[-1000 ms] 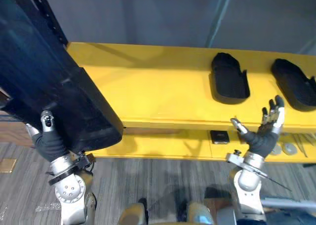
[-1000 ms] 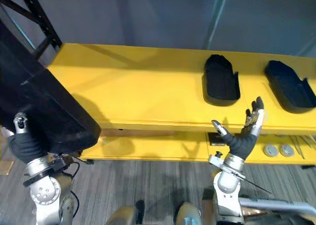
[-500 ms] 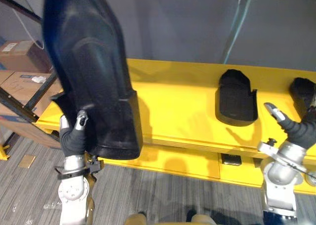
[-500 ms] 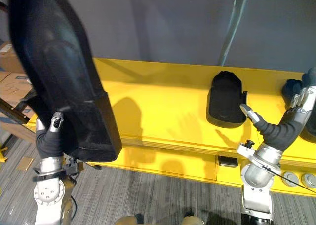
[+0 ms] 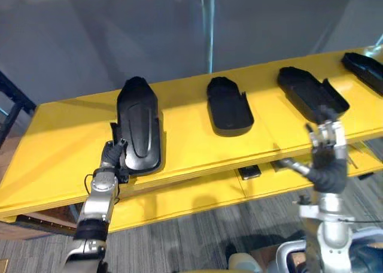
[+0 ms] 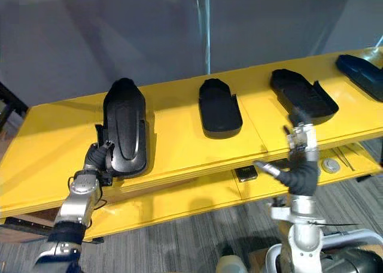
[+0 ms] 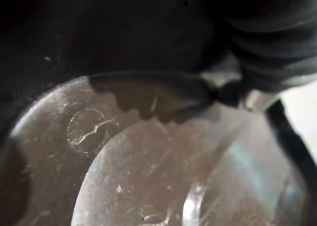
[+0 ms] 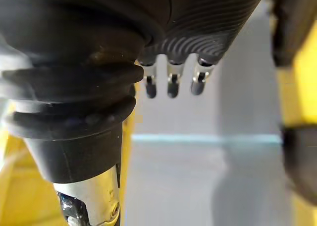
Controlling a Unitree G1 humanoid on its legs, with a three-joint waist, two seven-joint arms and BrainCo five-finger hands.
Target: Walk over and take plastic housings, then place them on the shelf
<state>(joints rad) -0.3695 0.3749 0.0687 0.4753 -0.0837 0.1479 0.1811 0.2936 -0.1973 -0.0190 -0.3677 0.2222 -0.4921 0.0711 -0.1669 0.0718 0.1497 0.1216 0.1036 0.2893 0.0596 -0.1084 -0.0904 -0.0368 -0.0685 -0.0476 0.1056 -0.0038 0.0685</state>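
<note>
The long black housing point(image 5: 139, 126) is held above the top board of the yellow shelf point(image 5: 60, 147), towards the left. Its rounded end points to the back and its squarer end is above the front edge. The left hand point(image 5: 112, 157) reaches up from below and touches the near left corner of this housing. It grips the plastic, and its own wrist view shows dark plastic from very close.

Three more black housings lie on the board, well apart from one another. A second housing point(image 5: 228, 105) is near the middle, a third housing point(image 5: 310, 90) is further right, and a fourth housing point(image 5: 364, 63) is at the far right edge.

The right hand point(image 5: 326, 153) is raised in front of the shelf's front edge, just below the third housing, and touches nothing. It holds nothing. Its fingers point(image 8: 171, 80) point straight up, side by side, and the thumb point(image 5: 291, 165) sticks out towards the robot's left.

Under the top board is a lower shelf point(image 5: 179, 198), also yellow. A small dark box point(image 5: 249, 172) and a round disc point(image 6: 328, 163) lie on it. Behind the shelf are a grey wall point(image 5: 119, 33) and a pale upright pole point(image 5: 209, 27). A grey streaky floor point(image 5: 197, 243) runs below.
</note>
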